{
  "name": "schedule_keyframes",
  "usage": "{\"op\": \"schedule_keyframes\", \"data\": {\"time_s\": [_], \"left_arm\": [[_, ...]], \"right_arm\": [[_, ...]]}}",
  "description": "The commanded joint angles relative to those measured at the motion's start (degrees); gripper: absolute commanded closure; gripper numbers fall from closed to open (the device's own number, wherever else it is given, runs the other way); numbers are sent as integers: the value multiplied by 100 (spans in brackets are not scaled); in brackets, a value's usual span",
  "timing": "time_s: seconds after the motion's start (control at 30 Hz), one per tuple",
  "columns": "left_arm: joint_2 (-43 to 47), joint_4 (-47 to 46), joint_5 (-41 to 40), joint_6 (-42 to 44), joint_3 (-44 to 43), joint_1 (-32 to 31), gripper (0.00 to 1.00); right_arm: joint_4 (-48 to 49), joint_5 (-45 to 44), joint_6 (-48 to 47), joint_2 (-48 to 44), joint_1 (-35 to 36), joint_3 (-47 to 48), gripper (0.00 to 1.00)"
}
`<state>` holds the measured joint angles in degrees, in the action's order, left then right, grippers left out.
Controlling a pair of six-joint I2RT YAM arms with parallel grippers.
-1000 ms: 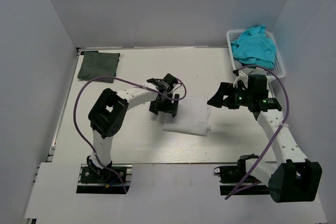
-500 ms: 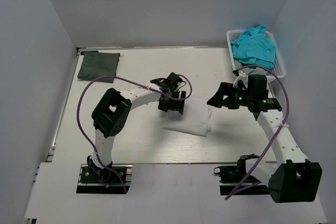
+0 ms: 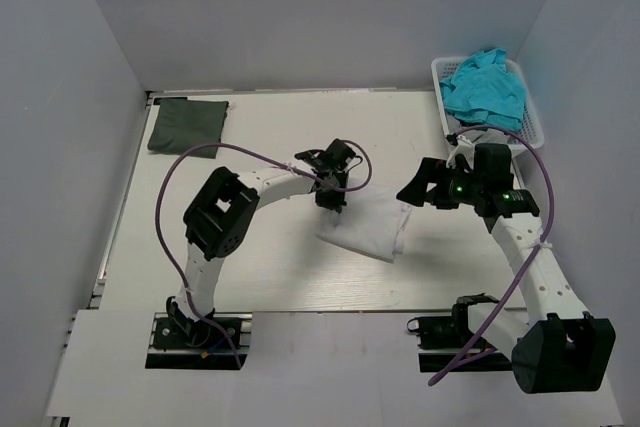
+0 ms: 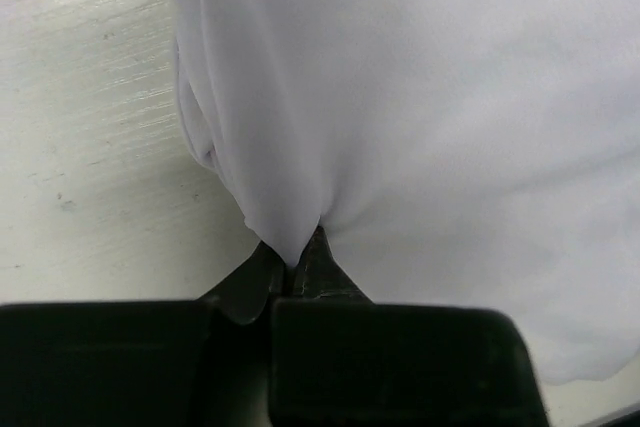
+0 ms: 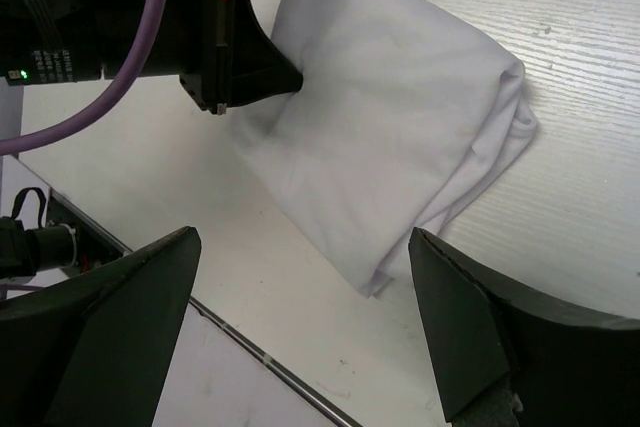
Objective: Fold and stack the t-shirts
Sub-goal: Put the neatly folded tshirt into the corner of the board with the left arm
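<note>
Overhead view: white t-shirt (image 3: pixel 368 230) lay folded on the table (image 3: pixel 250 257), about mid-table, between the two arms. The left gripper (image 3: pixel 332 198) sat at the shirt's left edge, on the cloth; its finger gap could not be read from up there. The right gripper (image 3: pixel 411 190) was by the shirt's right end. A dark grey-green t-shirt (image 3: pixel 187 125) lay folded flat at the far left corner, well apart from the white one. The teal t-shirts (image 3: pixel 483 87) were heaped in a white basket (image 3: pixel 528 125) at the far right corner.

Left wrist view: the left gripper (image 4: pixel 295 265) had its fingers pressed together, pinching a small peak of the white t-shirt (image 4: pixel 430 97). The cloth filled most of the frame, with bare table (image 4: pixel 80 147) showing on the left.

Right wrist view: the right gripper (image 5: pixel 302 235) had its fingers (image 5: pixel 120 327) spread wide with nothing between them, above the white t-shirt (image 5: pixel 390 147) and not touching it. The shirt lay in folded layers, with the stacked edges showing at its right end. The left gripper (image 5: pixel 290 77) was clamped on the shirt's upper-left edge.
</note>
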<state>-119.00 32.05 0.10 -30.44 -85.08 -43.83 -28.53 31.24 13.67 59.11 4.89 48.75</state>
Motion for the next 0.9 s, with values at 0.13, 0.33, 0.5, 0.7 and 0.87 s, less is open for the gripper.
{"op": "schedule_keyframes", "data": {"time_s": [0.13, 0.33, 0.5, 0.7, 0.87], "left_arm": [[332, 1188, -2448, 730, -184, 147, 100], [1080, 1032, -3480, 1320, -132, 498, 100], [1686, 357, -3920, 2251, 237, 937, 100], [2099, -330, -3798, 3138, 308, 1649, 100], [2162, -1139, -3447, 3869, 422, 2255, 100]], "right_arm": [[-91, -391, -93, -198, -14, 91, 9], [-135, -540, -93, -172, -5, 47, 9], [-196, -619, -84, -172, -5, 73, 9], [-267, -681, -75, -75, -5, 213, 9], [-232, -637, -23, 196, 4, 415, 9]]}}
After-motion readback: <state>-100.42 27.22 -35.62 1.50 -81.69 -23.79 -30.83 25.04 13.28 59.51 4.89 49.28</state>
